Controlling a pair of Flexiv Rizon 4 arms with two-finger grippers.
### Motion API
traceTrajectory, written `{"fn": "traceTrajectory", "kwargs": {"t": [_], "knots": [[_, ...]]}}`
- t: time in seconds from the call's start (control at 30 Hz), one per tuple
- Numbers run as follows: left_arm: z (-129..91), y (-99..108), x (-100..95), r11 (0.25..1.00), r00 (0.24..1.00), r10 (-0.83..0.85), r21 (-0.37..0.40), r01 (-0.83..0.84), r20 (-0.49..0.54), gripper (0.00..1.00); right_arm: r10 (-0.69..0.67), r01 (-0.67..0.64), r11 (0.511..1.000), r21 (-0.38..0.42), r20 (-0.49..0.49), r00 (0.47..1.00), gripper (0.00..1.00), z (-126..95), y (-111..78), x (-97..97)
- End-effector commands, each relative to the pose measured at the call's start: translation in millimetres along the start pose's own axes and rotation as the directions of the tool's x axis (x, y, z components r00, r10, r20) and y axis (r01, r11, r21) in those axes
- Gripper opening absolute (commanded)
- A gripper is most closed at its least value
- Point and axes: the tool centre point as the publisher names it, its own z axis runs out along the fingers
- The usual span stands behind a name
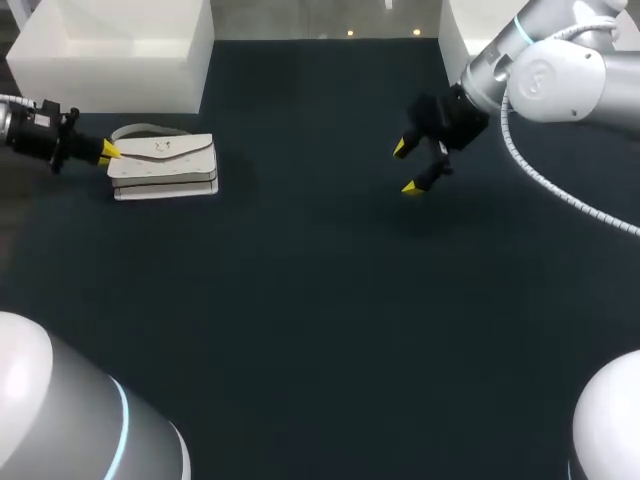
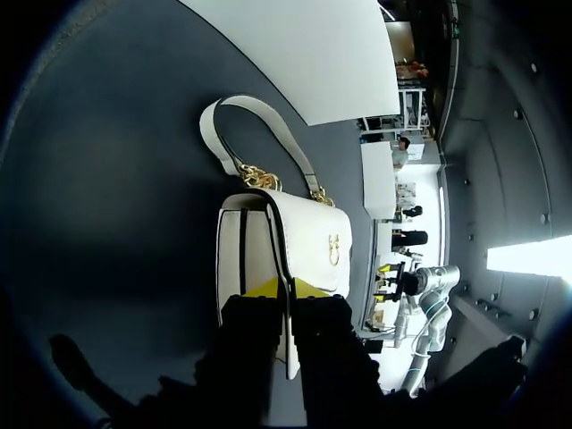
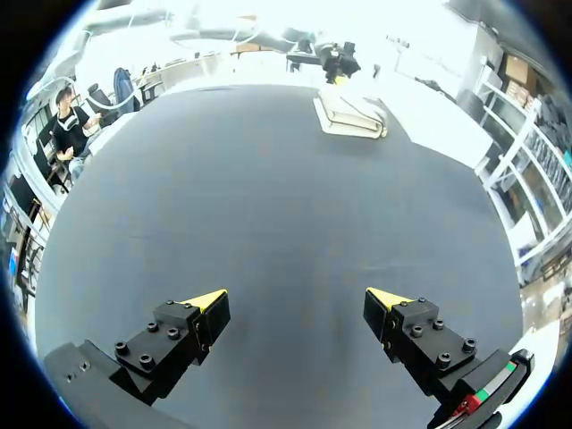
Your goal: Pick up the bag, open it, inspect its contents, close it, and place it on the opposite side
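Near the table's (image 1: 320,300) far left corner, the left gripper (image 2: 284,289) seems pinched on the bag's (image 2: 304,241) end. Lift slowly and level. The right gripper (image 3: 297,298) hangs spread.

L arm (image 1: 30,128) comes in low from the left edge w/ wrist approx level. L gripper (image 1: 107,152) (image 2: 286,288) has its yellow tips pinched close together on the flap edge of the bag (image 1: 165,165) (image 2: 308,237), one tip each side. R arm (image 1: 560,75) enters from the upper right corner, wrist angled down twd mid-table (image 1: 320,300), and R gripper (image 1: 406,167) (image 3: 298,298) hangs above it w/ fingers spread wide apart.
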Motion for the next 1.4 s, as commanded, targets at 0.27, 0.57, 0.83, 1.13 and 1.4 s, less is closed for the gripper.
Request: {"fn": "traceTrajectory", "kwargs": {"t": [0.27,0.57,0.83,1.13,1.4], "knots": [[-1,17,7.4,0.927,1.000,0.020,-0.376,-0.013,0.017,0.47,0.000,0.000,1.000,0.000,0.000,1.000,1.00,0,0.1,-0.6],[-6,27,4.7,0.924,0.999,-0.011,-0.382,0.031,0.053,0.24,0.000,0.000,1.000,0.000,0.000,1.000,1.00,0,0.1,-0.6],[-2,38,-0.8,0.941,0.995,-0.044,-0.332,0.069,0.085,0.24,0.000,0.000,1.000,0.000,0.000,1.000,1.00,0,0.1,-0.6],[4,40,-3.7,0.969,0.992,-0.052,-0.236,0.078,0.114,0.28,0.000,0.000,1.000,0.000,0.000,1.000,1.00,0,0.1,-0.6],[-1,39,3.6,0.983,0.990,-0.032,-0.173,0.056,0.141,0.15,0.000,0.000,1.000,0.000,0.000,1.000,1.00,0,0.1,-0.6]]}}
